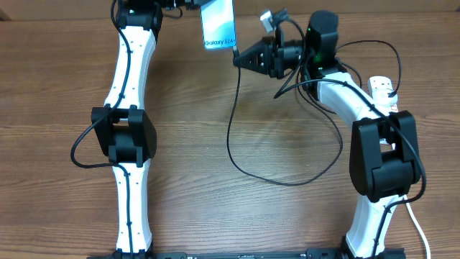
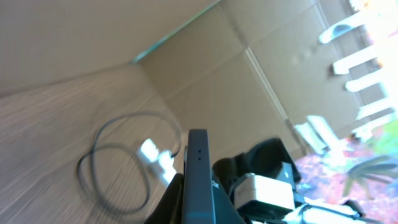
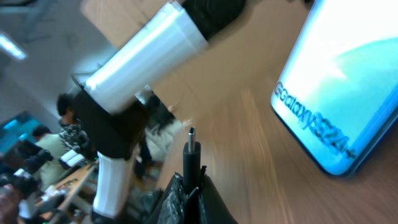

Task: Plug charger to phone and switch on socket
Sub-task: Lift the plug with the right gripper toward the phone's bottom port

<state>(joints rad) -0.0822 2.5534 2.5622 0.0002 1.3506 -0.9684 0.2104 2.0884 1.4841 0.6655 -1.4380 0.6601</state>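
To seat the plug well, the right hand (image 1: 239, 60), pinched shut on the charger (image 1: 231, 137) just behind its connector tip (image 3: 191, 146), should square the tip with the port in the near end of the phone (image 1: 219, 25) before pushing. The left hand (image 2: 199, 200) clamps the phone on edge at the far side of the bench (image 1: 287, 216), with the tip near it but apart.

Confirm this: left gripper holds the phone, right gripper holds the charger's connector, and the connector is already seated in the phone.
Wrong on one count. The connector is not seated: the right wrist view shows its tip bare, apart from the phone. The left gripper does hold the phone, and the right gripper the connector.
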